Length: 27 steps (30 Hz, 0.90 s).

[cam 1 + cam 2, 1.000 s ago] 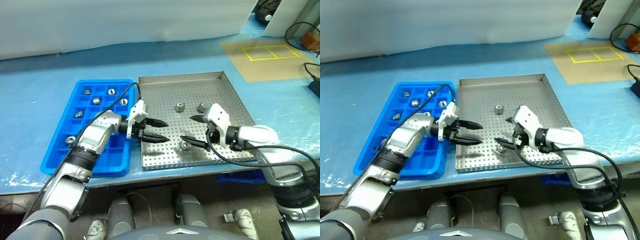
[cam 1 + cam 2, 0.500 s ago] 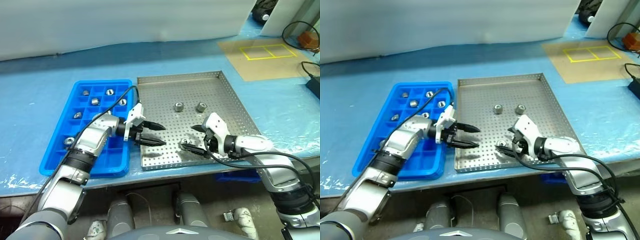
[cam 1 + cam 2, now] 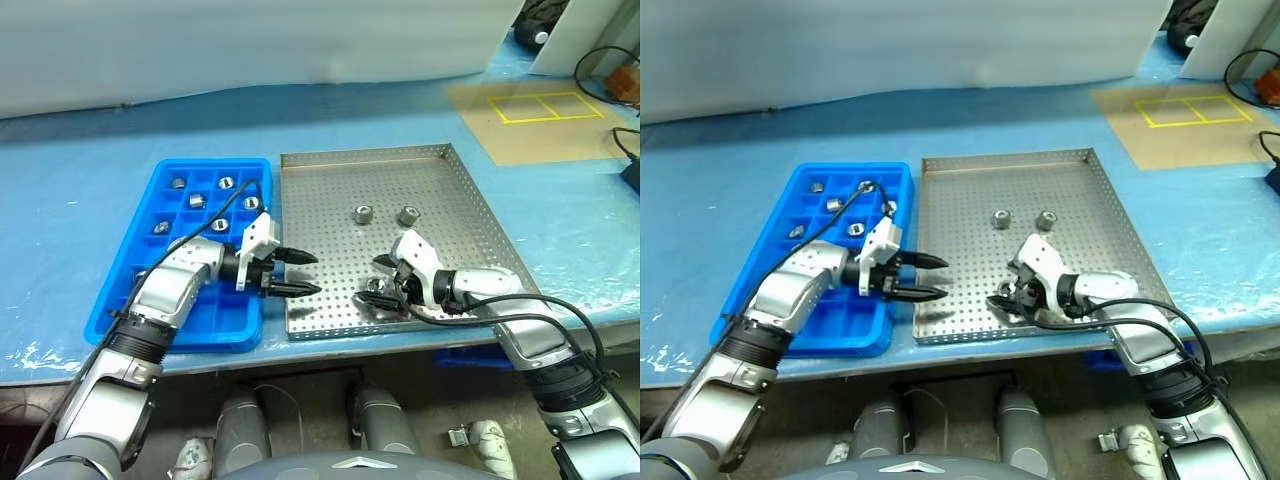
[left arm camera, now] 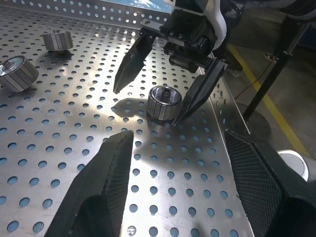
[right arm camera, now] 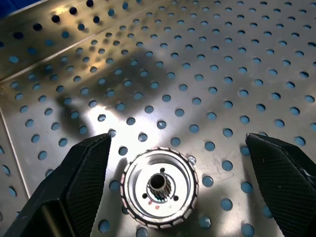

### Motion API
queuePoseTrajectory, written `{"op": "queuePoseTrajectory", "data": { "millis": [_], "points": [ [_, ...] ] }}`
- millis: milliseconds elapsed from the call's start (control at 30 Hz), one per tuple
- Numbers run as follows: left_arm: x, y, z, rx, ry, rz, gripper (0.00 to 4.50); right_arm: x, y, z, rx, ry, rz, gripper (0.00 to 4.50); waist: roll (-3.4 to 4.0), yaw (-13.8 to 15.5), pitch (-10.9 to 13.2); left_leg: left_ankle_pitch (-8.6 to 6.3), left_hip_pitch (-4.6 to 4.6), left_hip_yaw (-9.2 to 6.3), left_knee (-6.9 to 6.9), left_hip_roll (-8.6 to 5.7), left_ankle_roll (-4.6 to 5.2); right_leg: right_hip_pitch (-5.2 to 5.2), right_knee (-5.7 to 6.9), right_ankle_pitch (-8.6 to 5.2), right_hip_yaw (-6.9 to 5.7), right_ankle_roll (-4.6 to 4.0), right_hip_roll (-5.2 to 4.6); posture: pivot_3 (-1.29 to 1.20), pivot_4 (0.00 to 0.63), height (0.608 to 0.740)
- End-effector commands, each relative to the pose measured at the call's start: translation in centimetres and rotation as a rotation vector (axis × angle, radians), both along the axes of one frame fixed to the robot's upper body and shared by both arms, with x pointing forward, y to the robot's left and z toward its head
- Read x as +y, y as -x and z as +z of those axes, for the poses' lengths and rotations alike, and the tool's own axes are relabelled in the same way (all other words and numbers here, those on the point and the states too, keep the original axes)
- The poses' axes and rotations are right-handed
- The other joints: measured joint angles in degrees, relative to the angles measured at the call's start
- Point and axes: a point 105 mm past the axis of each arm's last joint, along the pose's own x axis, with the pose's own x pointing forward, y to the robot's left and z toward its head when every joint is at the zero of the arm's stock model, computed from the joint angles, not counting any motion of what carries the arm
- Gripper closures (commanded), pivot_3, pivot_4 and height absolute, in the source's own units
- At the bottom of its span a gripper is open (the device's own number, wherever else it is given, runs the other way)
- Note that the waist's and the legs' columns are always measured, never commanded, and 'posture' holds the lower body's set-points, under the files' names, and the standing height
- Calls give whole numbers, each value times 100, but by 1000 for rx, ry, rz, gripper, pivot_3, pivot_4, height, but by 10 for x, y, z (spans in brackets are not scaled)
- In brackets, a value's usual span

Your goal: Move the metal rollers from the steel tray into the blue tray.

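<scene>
No legible text, label, brand or number anywhere (rollers, trays and table all unmarked)

A blue-covered table [image 3: 80, 200] carries a tan mat [image 3: 530, 125] marked with yellow squares.

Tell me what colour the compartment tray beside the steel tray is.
The compartment tray is bright blue, clearest in the left eye view.

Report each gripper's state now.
Left gripper: open, empty.
Right gripper: open, straddling a small ribbed silver metal roller on the perforated steel tray, not gripping it yet.
</scene>
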Motion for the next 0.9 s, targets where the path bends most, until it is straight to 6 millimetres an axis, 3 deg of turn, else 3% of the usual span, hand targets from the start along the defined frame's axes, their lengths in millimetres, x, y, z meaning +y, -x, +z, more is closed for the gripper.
{"op": "queuePoseTrajectory", "data": {
  "millis": [33,167,200,367,667,900],
  "points": [
    [-1,1,10,-40,22,-6,1384,-2,1,5,-32,-3,9,383,0,-1,0,0,1,0,-2,1,0,0,0,0,-1,0,0,-370,150,740],
    [-2,-1,10,-44,18,-13,1384,-5,0,5,-41,6,-8,1544,0,-7,0,0,1,0,-4,1,0,-1,-3,0,-1,0,1,-370,150,740],
    [-3,-1,11,-45,17,-14,1384,-6,-1,4,-45,14,-16,1544,0,-7,0,0,1,0,-3,1,0,-1,-3,0,-1,0,1,-370,150,740],
    [-3,-3,11,-50,10,-20,1384,-2,3,6,-52,6,5,2865,0,-10,0,0,1,0,-3,0,0,-1,-3,-1,0,1,0,-396,150,740],
    [7,-7,19,-78,11,18,1384,5,-10,19,-111,-4,-1,2866,0,-16,0,0,0,1,-4,1,-1,-3,-5,-1,0,1,1,-362,150,740],
    [29,-8,35,-139,2,105,1384,30,-29,51,-202,-62,90,2866,1,-1,1,1,-3,0,-6,3,-2,-8,-1,0,-3,0,1,-261,150,740]
  ]
}}
